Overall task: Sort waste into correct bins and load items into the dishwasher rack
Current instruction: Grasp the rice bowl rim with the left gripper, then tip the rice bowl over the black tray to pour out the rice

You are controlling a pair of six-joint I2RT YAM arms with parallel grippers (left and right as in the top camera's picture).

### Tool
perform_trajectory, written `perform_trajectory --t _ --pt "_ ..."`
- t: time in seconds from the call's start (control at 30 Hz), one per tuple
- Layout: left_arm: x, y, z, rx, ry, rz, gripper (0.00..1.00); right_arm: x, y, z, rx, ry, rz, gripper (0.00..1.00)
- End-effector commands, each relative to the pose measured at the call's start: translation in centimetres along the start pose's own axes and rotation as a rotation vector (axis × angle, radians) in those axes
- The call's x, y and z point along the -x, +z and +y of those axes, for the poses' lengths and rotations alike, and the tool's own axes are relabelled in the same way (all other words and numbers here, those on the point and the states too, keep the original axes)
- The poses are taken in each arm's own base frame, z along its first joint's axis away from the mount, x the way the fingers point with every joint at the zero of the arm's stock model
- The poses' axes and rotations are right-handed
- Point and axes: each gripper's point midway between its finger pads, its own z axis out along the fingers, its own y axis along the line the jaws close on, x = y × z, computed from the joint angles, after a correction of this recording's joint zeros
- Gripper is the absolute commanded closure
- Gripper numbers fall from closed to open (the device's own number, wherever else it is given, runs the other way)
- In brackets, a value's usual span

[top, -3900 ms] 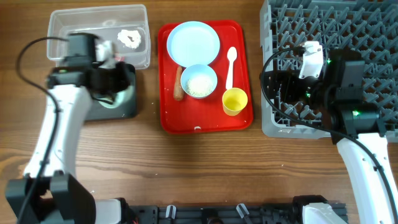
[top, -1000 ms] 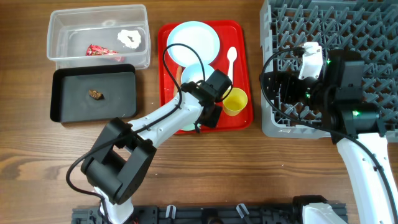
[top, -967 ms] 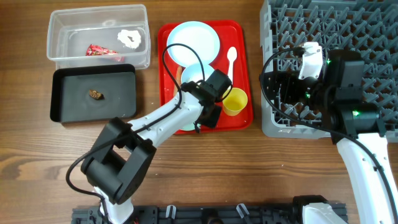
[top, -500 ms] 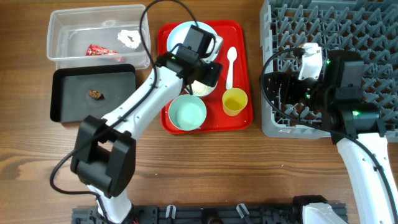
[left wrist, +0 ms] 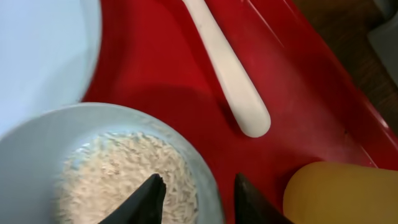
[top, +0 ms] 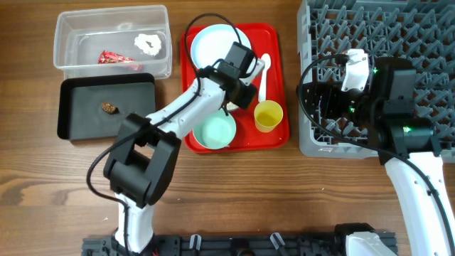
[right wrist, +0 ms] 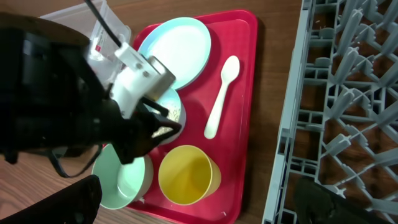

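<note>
My left gripper is open over the pale-blue bowl of white rice on the red tray. In the left wrist view the gripper has one finger over the rice and one outside, with the bowl's right rim between them. The empty mint-green bowl, yellow cup, white spoon and pale-blue plate also sit on the red tray. My right gripper is open and empty at the left edge of the grey dishwasher rack. The carrot stick is hidden by the left arm.
The clear tub holds a red wrapper and a white tissue. The black tray holds a brown lump. The red tray lies between the bins and the rack.
The mint-green bowl now sits free at the red tray's front. My left gripper has shifted far to the right, onto the rice bowl's rim. The right arm has not moved.
</note>
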Motion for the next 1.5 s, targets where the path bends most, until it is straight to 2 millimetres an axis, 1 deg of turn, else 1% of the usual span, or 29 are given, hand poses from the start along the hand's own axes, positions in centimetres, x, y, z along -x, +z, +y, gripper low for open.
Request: perform_trajectory --t 0.0,0.1,0.23,0.3,0.37,0.47,0.53,0.6,0.67,0.7,0.77,0.9,1.0,1.2,1.3,1.37,1.47 --pt "-1.9 2.5 -0.9 0.002 -0.017 0.07 0.67 1.0 -0.3 0.7 0.025 -0.002 -0.021 0.0" --pt "-2.0 2.7 -0.7 0.032 -0.022 0.074 0.7 1.0 -0.3 0.7 0.025 -0.003 -0.021 0.0" --pt "-1.8 2.7 -0.6 0.035 -0.023 0.065 0.81 1.1 -0.3 0.7 0.025 -0.004 -0.024 0.0" --pt "-1.4 2.7 0.0 0.075 -0.055 0.048 0.85 1.1 -0.3 0.7 0.025 -0.005 -0.025 0.0" --pt "-1.0 2.6 0.6 0.104 -0.072 0.03 0.87 1.1 -0.3 0.7 0.025 -0.004 -0.025 0.0" --pt "-0.5 2.4 0.5 0.104 -0.072 0.019 0.87 1.1 -0.3 0.7 0.025 -0.004 -0.025 0.0" --pt "-0.1 2.1 0.5 0.103 -0.072 0.007 0.87 1.1 -0.3 0.7 0.025 -0.004 -0.025 0.0" --pt "0.1 2.0 0.5 0.102 -0.079 0.0 0.8 1.1 -0.3 0.7 0.025 -0.004 -0.025 0.0" --pt "0.1 2.0 0.5 0.105 -0.104 -0.003 0.71 1.1 -0.3 0.7 0.025 -0.004 -0.025 0.0" --pt "0.2 2.0 0.5 0.105 -0.104 -0.003 0.69 1.1 -0.3 0.7 0.025 -0.005 -0.025 0.0" --pt "0.2 2.0 0.5 0.105 -0.105 -0.007 0.69 1.1 -0.3 0.7 0.026 -0.005 -0.026 0.0" --pt "0.5 2.0 0.5 0.105 -0.108 -0.017 0.76 1.1 -0.3 0.7 0.026 -0.004 -0.026 0.0" --pt "0.5 2.0 0.5 0.105 -0.108 -0.017 0.85 1.1 -0.3 0.7 0.025 -0.004 -0.025 0.0" --pt "0.5 1.9 0.6 0.108 -0.108 -0.019 0.96 1.1 -0.3 0.7 0.026 -0.005 -0.026 0.0" --pt "1.1 1.2 0.5 0.106 -0.108 -0.038 0.96 1.2 -0.3 0.7 0.026 -0.005 -0.027 0.0" --pt "1.9 0.1 0.4 0.105 -0.108 -0.065 0.96 1.2 -0.3 0.7 0.026 -0.006 -0.029 0.0" --pt "3.5 -2.5 0.3 0.098 -0.15 -0.129 0.96 1.2 -0.3 0.7 0.026 -0.006 -0.029 0.0"
